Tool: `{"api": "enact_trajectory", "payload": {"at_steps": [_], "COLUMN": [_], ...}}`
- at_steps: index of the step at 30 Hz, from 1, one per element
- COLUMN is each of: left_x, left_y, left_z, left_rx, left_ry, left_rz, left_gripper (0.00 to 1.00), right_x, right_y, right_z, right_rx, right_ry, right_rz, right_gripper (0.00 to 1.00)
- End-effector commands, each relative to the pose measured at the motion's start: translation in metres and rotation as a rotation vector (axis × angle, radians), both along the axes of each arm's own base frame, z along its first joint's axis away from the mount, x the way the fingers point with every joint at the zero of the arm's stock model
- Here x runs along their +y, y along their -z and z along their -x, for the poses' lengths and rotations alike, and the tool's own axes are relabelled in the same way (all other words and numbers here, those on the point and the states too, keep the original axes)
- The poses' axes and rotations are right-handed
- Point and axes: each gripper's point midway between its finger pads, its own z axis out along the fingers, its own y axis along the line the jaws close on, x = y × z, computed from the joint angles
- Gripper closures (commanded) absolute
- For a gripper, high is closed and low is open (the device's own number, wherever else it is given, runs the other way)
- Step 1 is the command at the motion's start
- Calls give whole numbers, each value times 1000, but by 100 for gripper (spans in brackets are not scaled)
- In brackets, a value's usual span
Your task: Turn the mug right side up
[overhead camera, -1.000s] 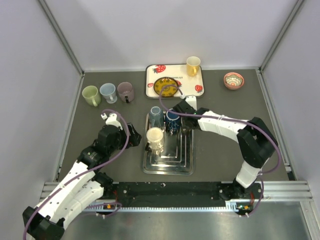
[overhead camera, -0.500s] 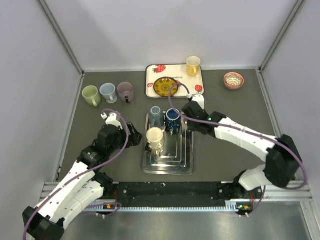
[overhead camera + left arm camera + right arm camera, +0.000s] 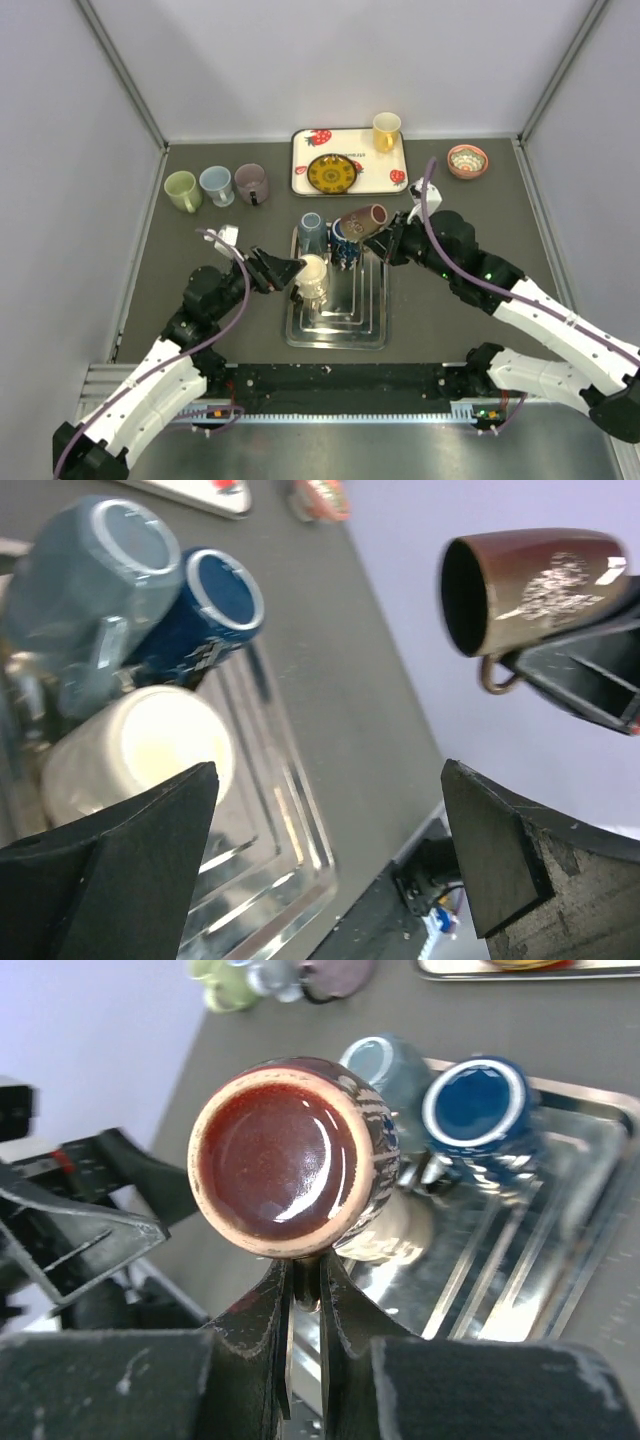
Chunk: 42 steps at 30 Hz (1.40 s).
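Observation:
A brown mug (image 3: 363,220) hangs on its side above the metal tray (image 3: 340,340), handle down. My right gripper (image 3: 392,238) is shut on the handle; in the right wrist view the fingers (image 3: 345,1310) pinch it under the mug's glossy base (image 3: 285,1155). The left wrist view shows the mug (image 3: 535,585) in the air with its opening facing left. My left gripper (image 3: 285,270) is open and empty beside the cream mug (image 3: 311,272), jaws wide apart (image 3: 330,770). A grey-blue mug (image 3: 311,232) and a dark blue mug (image 3: 345,240) stand upside down on the tray.
Green (image 3: 182,190), light blue (image 3: 216,185) and mauve (image 3: 251,184) mugs stand at the back left. A white strawberry tray (image 3: 305,150) holds a yellow plate (image 3: 333,173) and a yellow mug (image 3: 386,131). A small bowl (image 3: 467,160) sits at the back right.
My right gripper has risen with the brown mug, now on its side above the tray. My left gripper has swung right toward the cream mug.

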Motion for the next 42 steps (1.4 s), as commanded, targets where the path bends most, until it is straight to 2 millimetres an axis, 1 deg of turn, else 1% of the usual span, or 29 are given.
{"api": "enact_trajectory", "payload": {"at_steps": [1, 2, 3, 4, 5, 6, 7, 8, 9, 11, 12, 13, 15, 16, 17, 18, 20, 21, 23, 24, 26, 27, 29, 30, 32, 34, 35, 42], "left_x": [-23, -25, -29, -31, -33, -37, -39, -41, -44, -48, -52, -55, -59, -62, -64, -65, -69, -70, -73, -73, -76, -77, -81, -82, -87, -90, -91, -97], "left_y": [-75, -75, -72, -82, -83, -78, -89, -86, -87, -92, -90, -90, -95, -97, -96, -103, -106, -112, -116, -123, -128, -135, -139, -145, -145, -150, -148, -153], "left_z": [31, 33, 39, 44, 48, 49, 56, 54, 56, 58, 56, 58, 57, 59, 56, 57, 54, 53, 51, 51, 49, 48, 47, 47, 44, 44, 42, 38], "left_rx": [-271, -275, -267, -309, -311, -298, -324, -313, -300, -309, -290, -285, -288, -288, -276, -292, -286, -297, -295, -309, -309, -322, -324, -335, -327, -332, -325, -325], "left_ry": [206, 227, 270, 297, 322, 346, 377, 388, 402, 426, 433, 447, 457, 469, 464, 470, 469, 470, 466, 468, 469, 473, 482, 486, 491, 499, 496, 500], "left_rz": [280, 295, 310, 337, 350, 356, 398, 405, 422, 439, 439, 444, 463, 475, 481, 501, 515, 527, 539, 555, 567, 576, 577, 582, 579, 581, 578, 586], "left_gripper": [1, 1, 2, 4, 9, 11, 14, 17, 20, 21, 23, 24, 25, 26, 26, 27, 30, 32, 36, 37, 38, 39, 41, 41, 43, 45, 46, 52], "right_x": [32, 35, 38, 39, 40, 42, 42, 42, 44, 45, 46, 47, 49, 49, 50, 51, 51, 52, 52, 52, 52, 52, 52, 52, 52, 52, 52, 52], "right_y": [-59, -75, -73, -80, -83, -89, -92, -94, -98, -100, -100, -104, -102, -104, -103, -102, -101, -99, -98, -98, -96, -96, -94, -95, -93, -93, -93, -89], "right_z": [22, 23, 29, 32, 34, 38, 39, 40, 41, 43, 44, 45, 46, 47, 46, 46, 47, 46, 47, 47, 48, 48, 48, 48, 48, 49, 49, 49], "right_rx": [-97, -138, -119, -135, -138, -146, -152, -153, -155, -156, -146, -157, -142, -151, -146, -142, -141, -137, -135, -138, -137, -136, -136, -137, -134, -135, -135, -131], "right_ry": [-168, -185, -210, -225, -235, -255, -261, -268, -279, -292, -301, -311, -318, -325, -326, -329, -334, -334, -337, -340, -340, -340, -340, -342, -341, -344, -344, -345], "right_rz": [-292, -354, -392, -432, -464, -515, -537, -557, -591, -615, -626, -646, -658, -669, -670, -671, -676, -669, -666, -661, -652, -650, -640, -641, -632, -629, -627, -611], "right_gripper": [100, 100, 100, 100, 100, 100, 100, 100, 100, 100, 100, 100, 100, 100, 100, 100, 100, 100, 100, 100, 100, 100, 100, 100, 100, 100, 100, 100]}}
